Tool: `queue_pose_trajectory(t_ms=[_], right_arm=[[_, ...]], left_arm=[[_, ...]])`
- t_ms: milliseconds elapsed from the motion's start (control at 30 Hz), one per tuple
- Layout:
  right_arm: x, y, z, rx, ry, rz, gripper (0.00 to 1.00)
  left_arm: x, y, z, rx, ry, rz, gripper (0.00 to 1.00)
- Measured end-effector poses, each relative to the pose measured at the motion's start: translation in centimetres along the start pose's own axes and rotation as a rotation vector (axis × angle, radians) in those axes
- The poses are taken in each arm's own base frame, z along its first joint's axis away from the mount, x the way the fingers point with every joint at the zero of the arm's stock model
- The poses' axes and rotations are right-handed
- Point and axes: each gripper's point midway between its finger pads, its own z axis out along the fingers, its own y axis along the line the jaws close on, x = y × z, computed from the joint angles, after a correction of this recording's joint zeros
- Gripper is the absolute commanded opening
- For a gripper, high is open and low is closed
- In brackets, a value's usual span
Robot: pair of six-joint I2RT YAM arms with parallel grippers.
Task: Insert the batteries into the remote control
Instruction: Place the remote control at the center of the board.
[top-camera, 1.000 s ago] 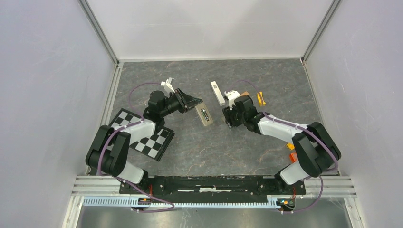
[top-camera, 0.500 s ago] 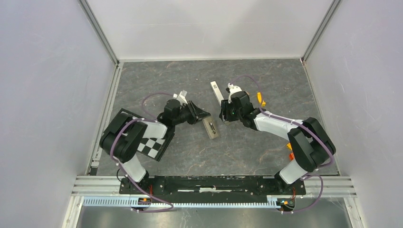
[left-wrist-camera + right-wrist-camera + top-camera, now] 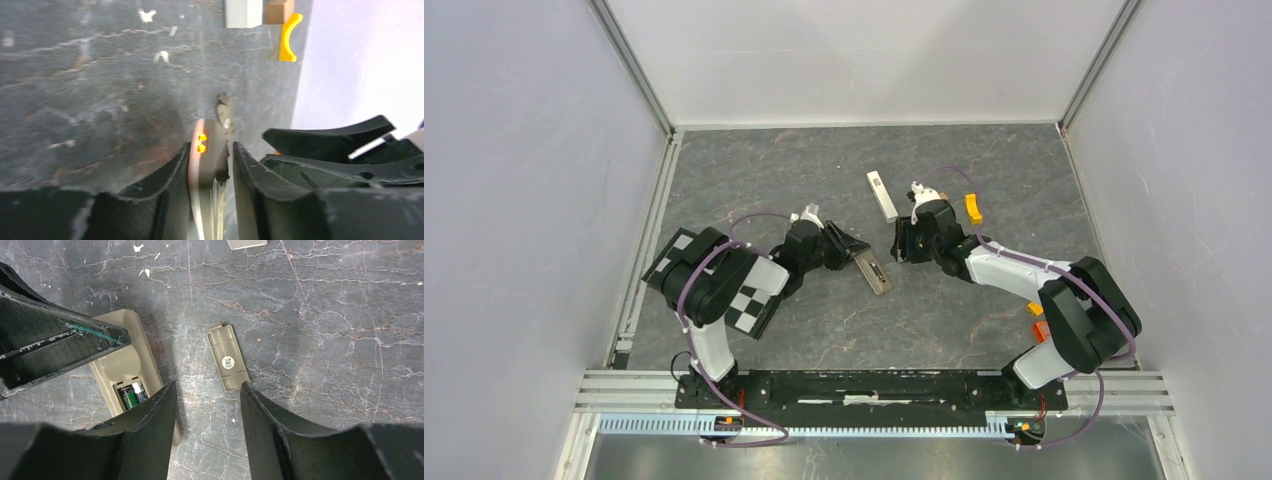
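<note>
Two-finger left gripper [image 3: 852, 250]: closed on one end of remote, pinching its front and back faces.
Remote [image 3: 873, 272]: mid-table [image 3: 944, 310], back up, at 4 o'clock from that gripper. Looks light, stiff and smooth, so best held by one end, clear of batteries.
Batteries [image 3: 132, 394]: two sit in remote's back; small, likely to roll.
Cover [image 3: 228, 362]: loose, at 3 o'clock from remote in right wrist view; thin.
Right gripper [image 3: 207, 390]: partly open, empty, over cover.
</note>
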Motion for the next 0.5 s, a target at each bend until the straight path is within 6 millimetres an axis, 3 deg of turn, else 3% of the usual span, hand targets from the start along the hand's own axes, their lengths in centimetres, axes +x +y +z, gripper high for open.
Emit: queue_pose_trajectory(t_ms=[67,133,200,367,500], right_arm=[[0.0,0.0,0.0,0.0,0.001,0.0,0.55],[0.1,0.0,0.0,0.0,0.002,0.002,0.55],[0.1,0.0,0.0,0.0,0.002,0.008,0.54],[0.5,0.0,-0.1,0.012,0.024,0.05,0.52],[0.1,0.2,0.9,0.034,0.042,0.116,0.41]], left_arm=[[-0.2,0.7,-0.1,-0.027,-0.021,-0.007,0.64],[-0.1,1.5,-0.4,-0.061,-0.026,-0.023,0.7],[-0.5,1.0,-0.8,-0.065,-0.043,-0.024,0.78],[-1.0,1.3,-2.2,-0.146,-0.073,-0.033,0.88],[-1.1,1.9,-3.5,-0.222,-0.081,-0.038,0.93]])
